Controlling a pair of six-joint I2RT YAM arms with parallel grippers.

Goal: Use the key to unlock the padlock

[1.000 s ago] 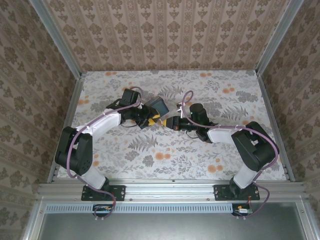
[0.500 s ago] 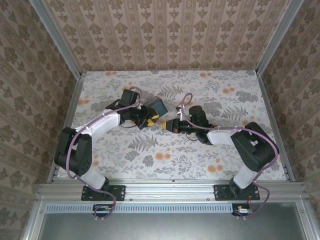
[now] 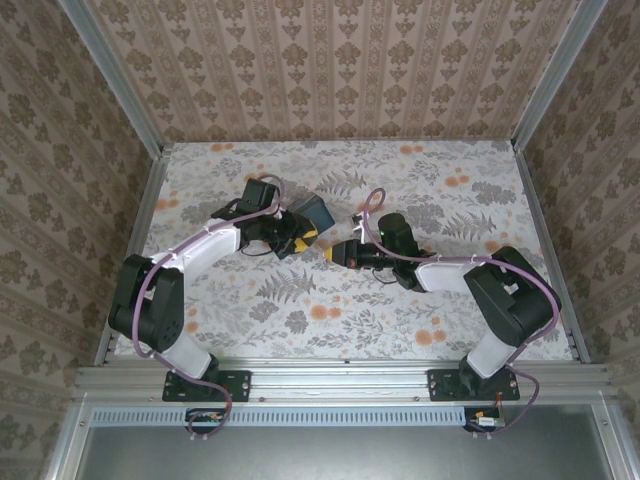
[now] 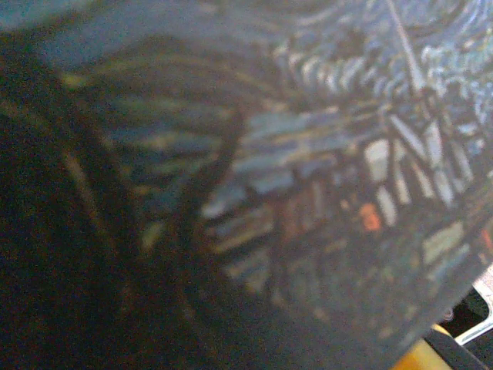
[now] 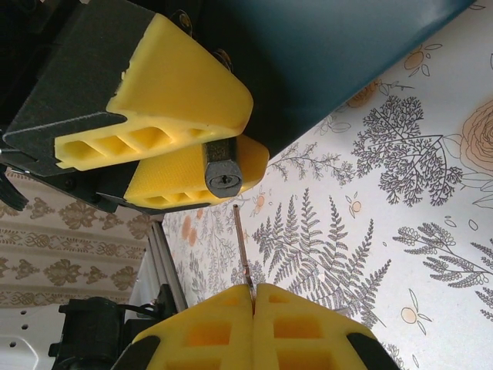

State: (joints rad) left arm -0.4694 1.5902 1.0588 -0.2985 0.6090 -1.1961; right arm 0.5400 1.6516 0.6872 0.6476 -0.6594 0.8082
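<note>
My right claw (image 5: 253, 297) pinches the key (image 5: 240, 247), whose thin blade points at the padlock's (image 5: 331, 54) keyhole (image 5: 223, 179), tip just short, while the left claw (image 5: 253, 132) clamps the padlock, floral surface (image 5: 400, 193) behind.

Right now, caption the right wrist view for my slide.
Right hand pinching the key, tip near the keyhole of the padlock held by the left hand.

The left arm (image 3: 200, 250) and right arm (image 3: 450, 272) have black joint housings, white link shells and lilac cables (image 3: 178, 250), above black base plates (image 3: 205, 383) on the aluminium rail (image 3: 345, 378). The right gripper (image 5: 253, 289) has yellow, hollow-celled pads (image 5: 208, 331), apparently flexible plastic.
</note>
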